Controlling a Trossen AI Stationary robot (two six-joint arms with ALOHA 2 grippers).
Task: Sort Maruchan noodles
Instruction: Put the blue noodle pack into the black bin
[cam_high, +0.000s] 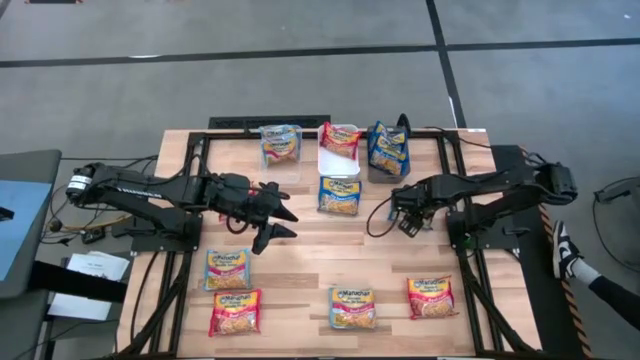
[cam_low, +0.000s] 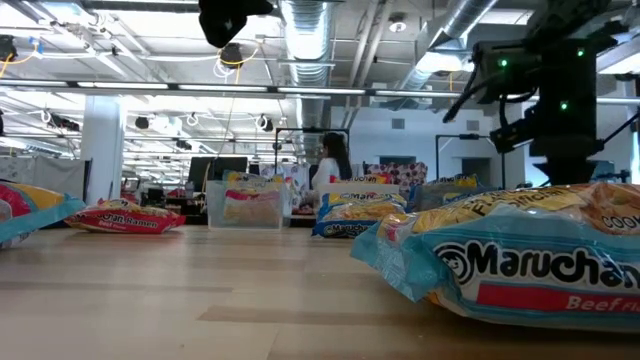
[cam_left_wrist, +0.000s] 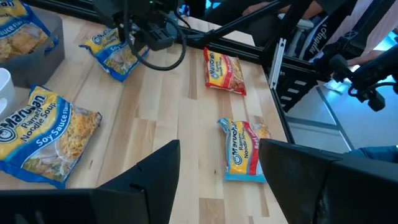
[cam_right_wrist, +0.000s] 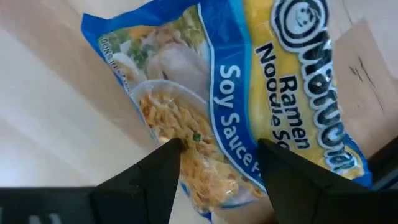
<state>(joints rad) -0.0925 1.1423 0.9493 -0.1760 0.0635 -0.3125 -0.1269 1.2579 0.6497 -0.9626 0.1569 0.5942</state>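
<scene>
Several Maruchan packets lie flat on the wooden table: an orange-yellow one, two red ones and a blue one. Another blue packet leans on the white bin. My left gripper is open over bare wood at the table's middle. My right gripper is open close above a blue Soy Sauce packet, which the arm hides in the high view. My right gripper points down at the blue Soy Sauce packet, one finger over its noodle picture and the other over the lettering. The packet lies on the table. I cannot tell whether the fingertips touch it.
At the far edge stand a clear bin, the white bin and a dark bin, each holding a packet. A black frame borders the table. A Beef packet fills the low view's near right. A person stands in the room behind.
</scene>
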